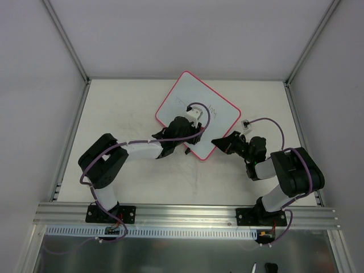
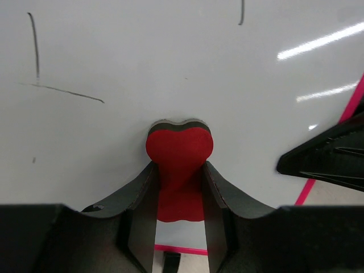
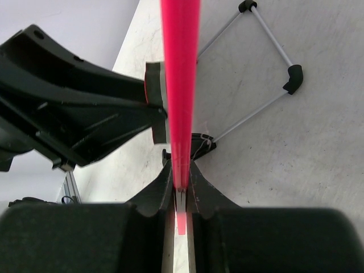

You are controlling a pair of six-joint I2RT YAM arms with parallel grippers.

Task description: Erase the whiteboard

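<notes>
The whiteboard (image 1: 219,111) lies turned like a diamond on the table, white with a pink frame and thin dark scribbles (image 1: 211,109). My left gripper (image 1: 190,135) is over its near part, shut on the red eraser (image 2: 179,149), which presses flat on the white surface (image 2: 170,68). Dark lines (image 2: 68,92) remain at the upper left of the left wrist view. My right gripper (image 1: 219,143) is shut on the board's pink frame edge (image 3: 181,85) near its lower corner. The right wrist view shows that edge end-on between the fingertips (image 3: 181,173), with the eraser (image 3: 154,102) beside it.
A thin wire stand with black corner pieces (image 3: 267,74) lies on the grey table under the whiteboard. One right finger (image 2: 327,159) shows close to the eraser, by the pink frame (image 2: 352,102). Grey walls enclose the table on three sides.
</notes>
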